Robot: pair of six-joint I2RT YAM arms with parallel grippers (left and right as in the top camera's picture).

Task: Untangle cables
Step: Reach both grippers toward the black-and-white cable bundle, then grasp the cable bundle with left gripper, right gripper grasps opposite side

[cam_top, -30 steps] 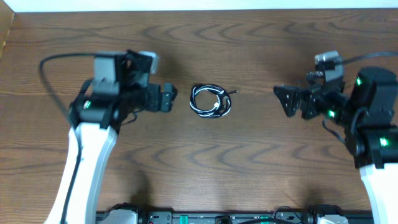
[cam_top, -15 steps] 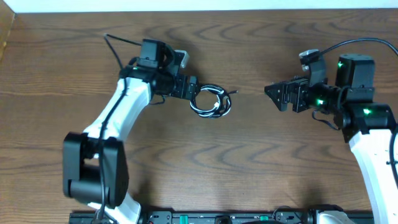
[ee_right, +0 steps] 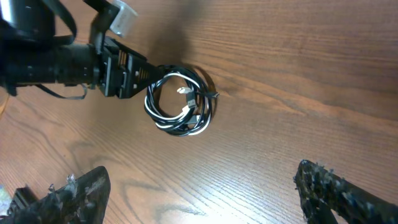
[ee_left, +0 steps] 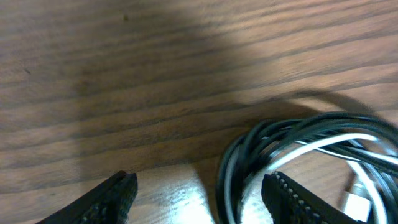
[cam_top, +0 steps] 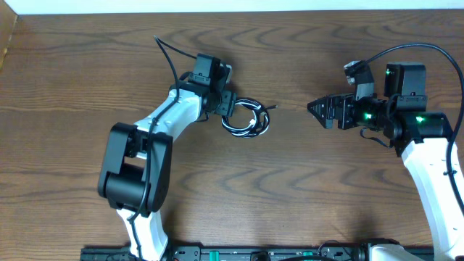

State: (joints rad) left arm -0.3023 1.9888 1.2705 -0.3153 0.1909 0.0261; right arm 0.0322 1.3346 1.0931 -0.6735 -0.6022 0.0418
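Cables, thin black and white cords wound together into one small tangled ring (cam_top: 245, 118), are lying near the middle of the brown wood-grain table (cam_top: 290, 196), between the two arms and closer to the left one. In the right wrist view the ring (ee_right: 181, 102) is showing black strands on the outside and a white strand running through them, with a small white plug (ee_right: 185, 91) sitting inside the loop. The left wrist view is showing the same bundle (ee_left: 298, 140) up close, the white strand crossing the dark ones and the white plug (ee_left: 357, 199) resting on the wood at the lower right.

The left gripper (cam_top: 229, 107) is reaching in low over the table at the ring's left edge, its jaws standing wide apart. From its own camera, the left gripper (ee_left: 202, 193) is straddling the near rim of the ring, one black fingertip (ee_left: 118, 193) outside the loop and the other apparently inside it, with the strands passing between them and not pinched.

The right gripper (cam_top: 313, 110) is hovering well apart from the ring on the right side, pointing toward it. Its wrist view is showing the right gripper (ee_right: 202, 168) spread wide, holding nothing.
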